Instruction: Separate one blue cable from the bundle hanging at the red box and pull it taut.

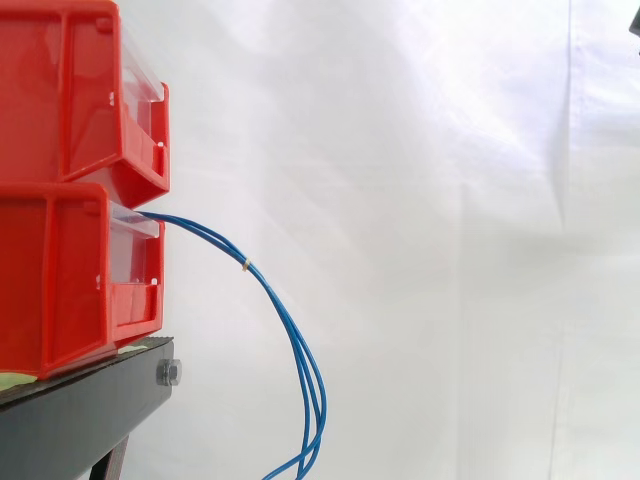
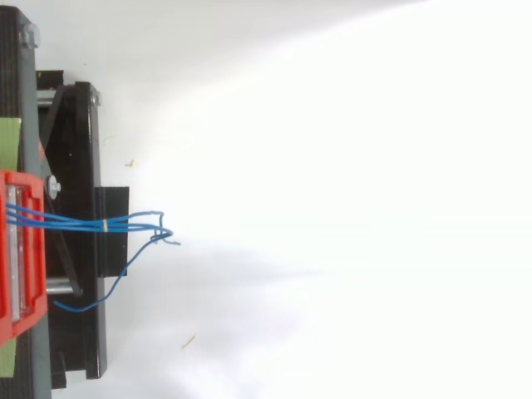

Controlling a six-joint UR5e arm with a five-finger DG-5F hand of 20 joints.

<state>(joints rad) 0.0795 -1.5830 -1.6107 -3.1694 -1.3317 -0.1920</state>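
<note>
Two red boxes are stacked on a black stand (image 1: pixel 80 410) before a white curtain (image 1: pixel 450 250). The bundle of blue cables (image 1: pixel 290 335) comes out of the front of the lower red box (image 1: pixel 50 280), just under the upper red box (image 1: pixel 60 90). It arcs outward and then droops under its own weight, below the edge of the stand.

A small pale tie (image 1: pixel 247 266) binds the strands close to the box, so they run as one there and only spread apart lower down. From above, one loose strand (image 2: pixel 83 306) curls back toward the stand, away from the rest. It looks like the easiest one to single out.

Because the cables seem anchored inside the box, pulling a strand away from it should draw that strand taut. I cannot tell whether the robot hand is released or clenched. The separating looks not yet begun.
</note>
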